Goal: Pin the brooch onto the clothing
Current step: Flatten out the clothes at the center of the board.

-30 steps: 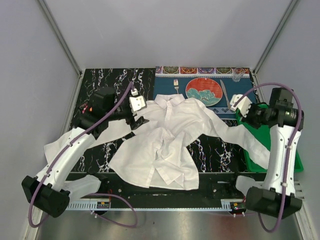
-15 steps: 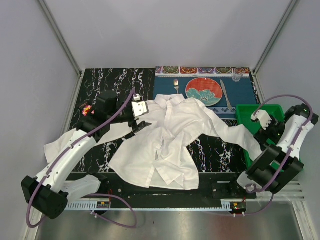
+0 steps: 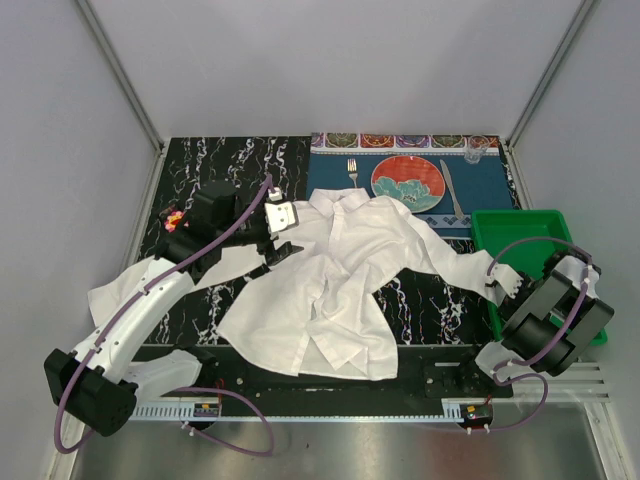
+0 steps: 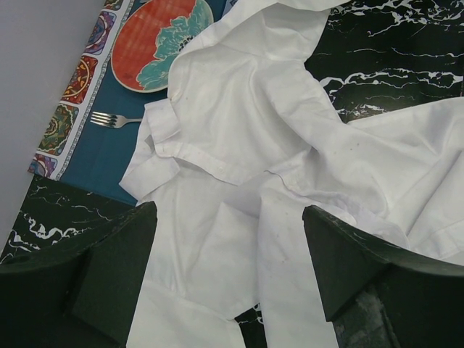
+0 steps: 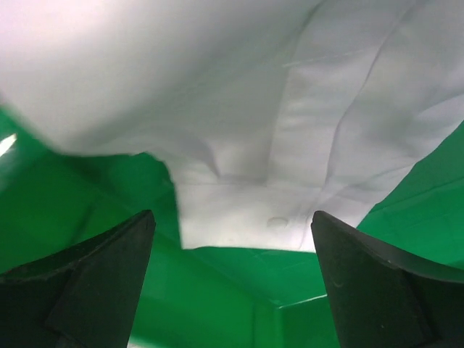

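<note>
Since the clothing (image 3: 330, 290) is thin and floppy, I'd grab its stiffer collar (image 4: 192, 151); left pincer (image 4: 228, 268) and right pincer (image 5: 232, 275) both gape empty.

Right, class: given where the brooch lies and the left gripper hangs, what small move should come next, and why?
Probably move the left gripper a little right, further over the shirt: its jaws stand open and empty over the shirt, while the brooch lies unpicked near the table's left edge.
</note>
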You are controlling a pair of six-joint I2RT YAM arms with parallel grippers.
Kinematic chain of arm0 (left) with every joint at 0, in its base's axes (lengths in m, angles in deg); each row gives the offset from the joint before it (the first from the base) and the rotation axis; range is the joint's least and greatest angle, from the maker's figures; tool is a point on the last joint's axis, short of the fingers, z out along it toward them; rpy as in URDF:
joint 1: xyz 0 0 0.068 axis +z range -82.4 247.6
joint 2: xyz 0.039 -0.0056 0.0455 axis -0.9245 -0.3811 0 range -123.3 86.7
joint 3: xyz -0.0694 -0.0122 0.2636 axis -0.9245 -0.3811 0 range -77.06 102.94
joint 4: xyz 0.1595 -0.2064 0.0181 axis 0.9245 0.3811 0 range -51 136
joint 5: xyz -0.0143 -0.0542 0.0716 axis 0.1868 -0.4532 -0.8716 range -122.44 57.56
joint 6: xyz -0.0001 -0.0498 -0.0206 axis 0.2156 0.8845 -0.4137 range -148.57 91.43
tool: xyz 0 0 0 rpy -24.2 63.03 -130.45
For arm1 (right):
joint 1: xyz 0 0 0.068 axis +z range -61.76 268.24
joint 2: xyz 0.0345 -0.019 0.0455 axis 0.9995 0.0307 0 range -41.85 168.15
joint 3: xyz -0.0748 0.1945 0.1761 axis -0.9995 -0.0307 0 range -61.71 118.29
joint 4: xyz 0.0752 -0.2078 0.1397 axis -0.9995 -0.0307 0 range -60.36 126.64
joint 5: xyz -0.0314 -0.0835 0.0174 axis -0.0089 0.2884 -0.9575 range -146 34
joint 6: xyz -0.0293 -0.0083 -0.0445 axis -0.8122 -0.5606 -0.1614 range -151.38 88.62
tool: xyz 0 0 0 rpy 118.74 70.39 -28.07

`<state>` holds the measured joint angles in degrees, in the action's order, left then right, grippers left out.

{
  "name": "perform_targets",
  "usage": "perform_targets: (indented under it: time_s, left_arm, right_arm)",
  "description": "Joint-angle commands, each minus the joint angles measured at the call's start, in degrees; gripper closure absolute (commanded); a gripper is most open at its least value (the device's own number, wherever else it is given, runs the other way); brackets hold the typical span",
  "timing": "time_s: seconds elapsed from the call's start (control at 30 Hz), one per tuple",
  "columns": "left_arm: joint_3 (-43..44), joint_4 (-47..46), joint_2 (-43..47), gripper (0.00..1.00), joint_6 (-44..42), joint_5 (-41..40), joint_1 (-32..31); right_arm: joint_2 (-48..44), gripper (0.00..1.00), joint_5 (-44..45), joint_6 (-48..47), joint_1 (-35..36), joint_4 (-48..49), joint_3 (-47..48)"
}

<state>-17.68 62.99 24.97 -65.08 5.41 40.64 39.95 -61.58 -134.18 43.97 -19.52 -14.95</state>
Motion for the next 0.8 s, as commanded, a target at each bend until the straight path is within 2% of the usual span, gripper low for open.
perform_targets:
  time_s: [0.0,0.03,0.13,0.17,0.23,0.3,0.37,0.4,0.43,0.5,0.57,0.6,0.67,0.7,0.73,0.77]
  left_arm:
    - [0.7,-2.5,-0.4,0.12,-0.2,2.3,-0.2]
    - [0.7,-2.5,-0.5,0.12,-0.2,2.3,-0.3]
    - [0.9,-2.5,-1.0,0.12,-0.1,2.5,-0.3]
    - [1.0,-2.5,-1.3,0.13,0.0,2.5,-0.2]
    - [1.1,-2.6,-1.5,0.13,0.5,2.5,-0.3]
    - [1.0,-2.5,-1.4,0.13,0.7,2.1,-0.3]
    - [1.1,-2.5,-1.0,0.13,1.2,1.6,-0.3]
    - [1.1,-2.6,-0.8,0.13,1.2,1.5,-0.3]
    - [1.1,-3.3,-0.7,0.13,0.9,1.4,-0.3]
    - [1.1,-4.8,-0.1,0.14,0.6,1.9,-0.4]
    - [1.6,-8.1,-0.3,0.13,0.4,2.0,-1.2]
    - [2.1,-9.0,-0.8,0.13,0.4,2.0,-1.6]
    - [4.3,-11.1,-2.4,0.13,-1.0,1.5,-4.0]
    - [5.0,-11.7,-2.9,0.13,-1.5,1.4,-4.8]
    - [6.3,-13.3,-3.6,0.12,-1.9,1.3,-5.6]
    - [7.0,-13.9,-5.1,0.12,-2.0,1.5,-7.3]
  right_arm:
    - [2.0,0.07,3.3,1.2,-0.1,11.1,-2.1]
    - [2.6,0.1,3.4,1.5,-0.1,12.2,-2.6]
    - [4.2,0.29,3.2,1.8,-0.1,14.1,-3.5]
    - [5.1,0.47,3.0,2.0,-0.1,13.8,-3.4]
    - [6.0,0.67,2.2,2.8,-0.1,9.8,-1.3]
    - [6.4,1.0,1.0,5.2,-0.1,5.0,3.5]
    - [4.6,1.0,-3.2,6.6,0.0,-6.2,8.8]
    - [3.8,1.0,-5.6,8.0,-0.1,-11.4,15.7]
    - [2.9,1.0,-12.1,8.4,-0.1,-23.5,19.6]
    - [0.6,1.0,-19.0,9.7,0.6,-35.9,30.5]
    - [-6.2,1.0,-24.6,18.5,4.4,-38.1,32.5]
    - [-9.5,1.0,-26.0,18.3,9.3,-38.1,30.3]
    - [-18.5,1.0,-28.4,18.4,14.8,-38.1,26.8]
    - [-20.6,1.0,-29.8,23.1,18.0,-38.0,24.6]
    - [-22.0,1.0,-32.8,26.3,25.9,-37.9,24.2]
    - [-22.6,1.0,-34.2,29.6,29.6,-37.7,24.3]
